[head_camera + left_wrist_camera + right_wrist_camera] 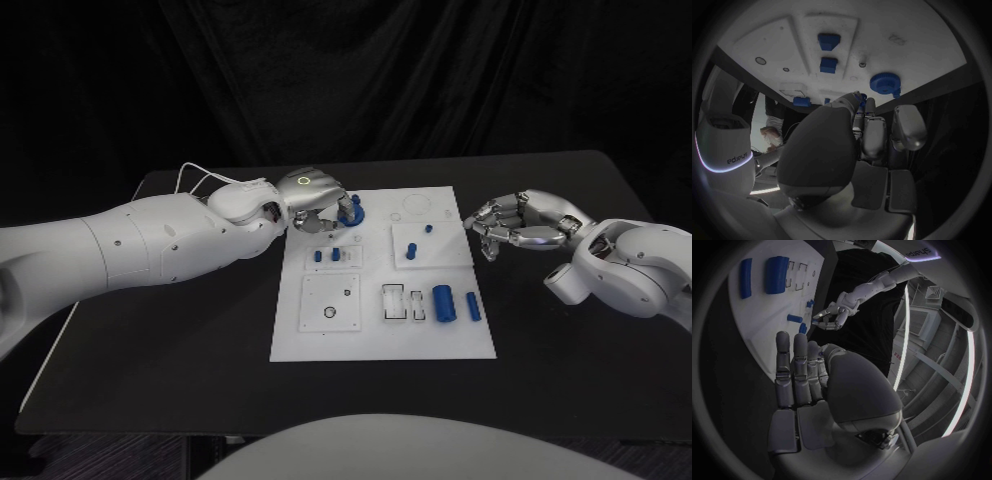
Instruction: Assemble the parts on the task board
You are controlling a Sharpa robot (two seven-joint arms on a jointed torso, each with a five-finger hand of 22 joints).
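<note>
While I am watching the head view, the task board (382, 345) is lying in the middle of the black table (173, 350), and my left hand (320, 205) is hanging over the board's far left corner. Its fingers are closed on a small blue piece near a blue ring-shaped part (355, 213) there, and I am seeing blue between the fingertips in the left wrist view too (861, 96). In that same wrist view a round blue part (884, 82) is sitting on the board just beyond the fingers, with two small blue blocks (829, 41) further along a raised panel. My right hand (522, 227) is hovering just off the board's right edge, level with the upper right panel, holding nothing; its fingers are lying side by side and gently bent, clear of the board, as the right wrist view is showing (798, 375). On the board, two short blue pegs (415, 247) are resting on the upper right panel, a thick blue cylinder (444, 301) and a slimmer blue rod (473, 306) are lying side by side near the right edge, and two small blue pieces (327, 256) are standing in the left panel below my left hand.
</note>
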